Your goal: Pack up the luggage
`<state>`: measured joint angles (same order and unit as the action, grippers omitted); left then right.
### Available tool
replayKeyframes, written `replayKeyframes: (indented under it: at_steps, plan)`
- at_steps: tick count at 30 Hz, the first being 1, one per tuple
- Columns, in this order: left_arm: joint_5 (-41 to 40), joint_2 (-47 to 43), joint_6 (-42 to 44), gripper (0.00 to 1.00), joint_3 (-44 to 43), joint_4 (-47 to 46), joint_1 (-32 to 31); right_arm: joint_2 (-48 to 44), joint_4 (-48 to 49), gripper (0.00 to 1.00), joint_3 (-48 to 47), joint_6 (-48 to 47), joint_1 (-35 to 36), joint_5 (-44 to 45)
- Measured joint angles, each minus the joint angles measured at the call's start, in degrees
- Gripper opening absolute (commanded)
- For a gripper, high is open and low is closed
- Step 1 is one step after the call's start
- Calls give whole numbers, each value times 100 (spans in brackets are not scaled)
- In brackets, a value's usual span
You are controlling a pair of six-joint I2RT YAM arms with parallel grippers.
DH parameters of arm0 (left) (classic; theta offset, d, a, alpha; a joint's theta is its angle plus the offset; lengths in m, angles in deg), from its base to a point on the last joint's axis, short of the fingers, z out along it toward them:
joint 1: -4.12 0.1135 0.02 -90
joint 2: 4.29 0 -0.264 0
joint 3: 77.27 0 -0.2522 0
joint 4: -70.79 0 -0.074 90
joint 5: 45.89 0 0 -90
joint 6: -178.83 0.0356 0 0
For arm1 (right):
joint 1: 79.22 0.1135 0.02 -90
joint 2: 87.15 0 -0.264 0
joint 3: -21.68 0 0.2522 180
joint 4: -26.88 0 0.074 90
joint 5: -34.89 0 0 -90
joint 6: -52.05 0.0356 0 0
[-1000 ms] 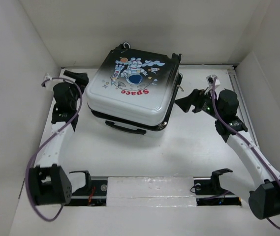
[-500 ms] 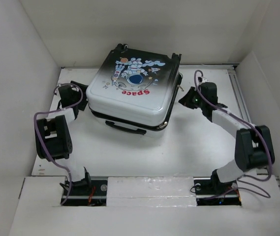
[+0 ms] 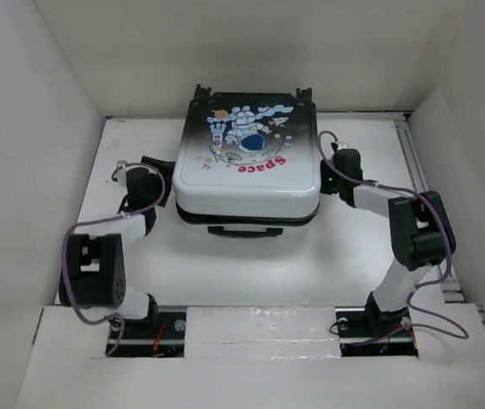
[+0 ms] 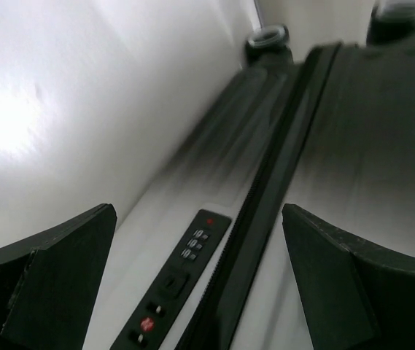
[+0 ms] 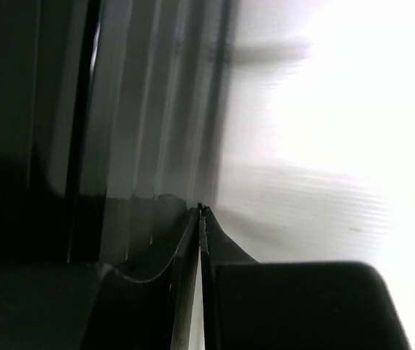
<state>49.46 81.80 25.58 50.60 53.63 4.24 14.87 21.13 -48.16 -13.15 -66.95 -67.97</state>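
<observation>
The luggage (image 3: 246, 183) lies flat and closed on the white table, astronaut print and red "Space" facing up, its wheels toward the back wall. My left gripper (image 3: 162, 174) is at its left side, open. In the left wrist view the left gripper (image 4: 200, 281) has its fingers (image 4: 54, 284) spread either side of the combination lock panel (image 4: 181, 281) and the dark zipper seam (image 4: 280, 168), touching neither. My right gripper (image 3: 326, 167) is at the luggage's right side. In the right wrist view the right gripper (image 5: 201, 211) has its tips pressed together beside the ribbed shell (image 5: 149, 109), nothing visible between them.
White walls close in the table (image 3: 225, 264) at the back and both sides. The luggage's black carry handle (image 3: 244, 230) faces the near edge. A metal rail (image 3: 411, 149) runs along the right side. Both arm bases stand at the near edge with looping purple cables (image 3: 76, 256).
The luggage has turned square to the table and shifted slightly to the right. Both arms have folded in against its sides. The right gripper has gone from open to shut.
</observation>
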Motion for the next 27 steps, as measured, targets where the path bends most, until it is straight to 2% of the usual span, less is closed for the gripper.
replayKeyframes:
  at_steps: [5, 8, 9, 14, 18, 22, 25, 27]
  plan:
    - [-815, -1377, -411, 94, 1156, 26, -1008, -310, 142, 24, 365, -240, -422, 39]
    - [-1344, -2280, -518, 93, 1770, 181, -1687, -428, 166, 34, 538, -446, -691, -4]
    - [-1530, -2597, -518, 93, 1943, 278, -1893, -442, 155, 40, 592, -494, -758, -22]
    - [-2463, -4063, -306, 94, 2140, 1679, -2647, -455, 136, 47, 625, -713, -890, -118]
    - [-3355, -4548, 238, 98, 1360, 2623, -2970, -179, 31, 52, 306, -750, -898, -367]
    - [-3530, -4266, 883, 100, 361, 1987, -3032, 232, -214, 58, -254, -568, -772, -970]
    - [-3126, -3427, 1145, 100, -647, 1676, -2378, 157, -258, 65, -490, -367, -538, -1305]
    - [-2625, -2516, 1276, 100, -1539, 1541, -1733, -11, -243, 69, -535, -269, -378, -1464]
